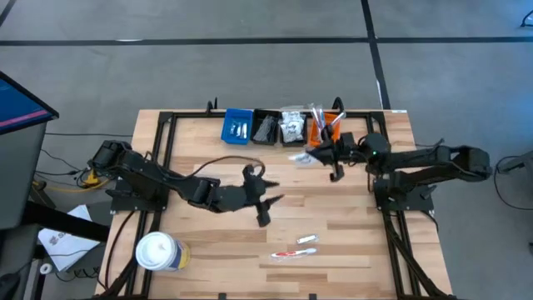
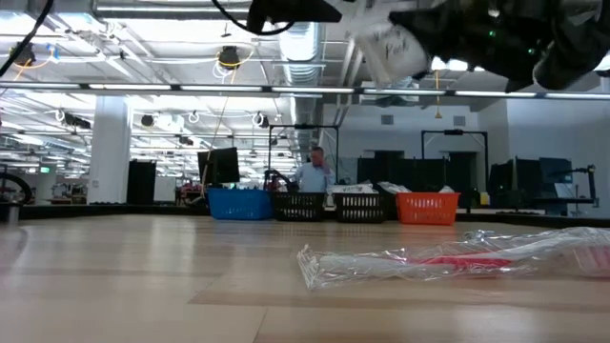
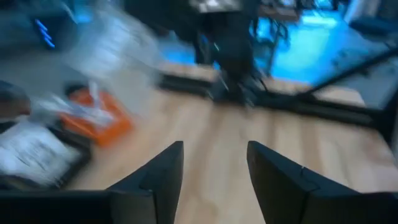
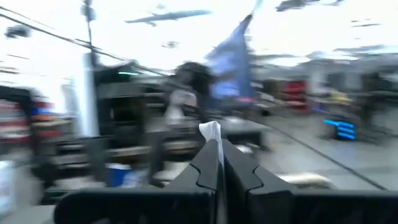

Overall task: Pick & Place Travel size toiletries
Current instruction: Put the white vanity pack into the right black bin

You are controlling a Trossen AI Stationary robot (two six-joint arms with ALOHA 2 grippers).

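My right gripper (image 1: pixel 323 156) is just right of the table's middle, just in front of the bins, shut on a clear plastic sachet (image 1: pixel 303 157), one of the travel size toiletries. The sachet also shows as a pale blur (image 2: pixel 391 52) high over the table. My left gripper (image 1: pixel 273 202) is over the table's middle, open, with nothing between its fingers (image 3: pixel 163 177). A red toothbrush in a clear sachet (image 1: pixel 295 252) lies flat on the near part of the table. A small white item (image 1: pixel 306 240) lies beside it. My right gripper pinches the sachet's edge (image 4: pixel 211 132) between its two shut fingertips. The fingers reach in from the table's right, about level and tipped slightly up. The rest of the sachet (image 4: pixel 233 56) sticks out past the fingertips, lifted clear of the table.
A row of small bins stands along the far edge: blue (image 1: pixel 237 127), black (image 1: pixel 266 127), one holding white sachets (image 1: pixel 293 125) and orange (image 1: pixel 326 125). A large white tub (image 1: pixel 158 252) stands at the near left. Bare wood lies between the arms.
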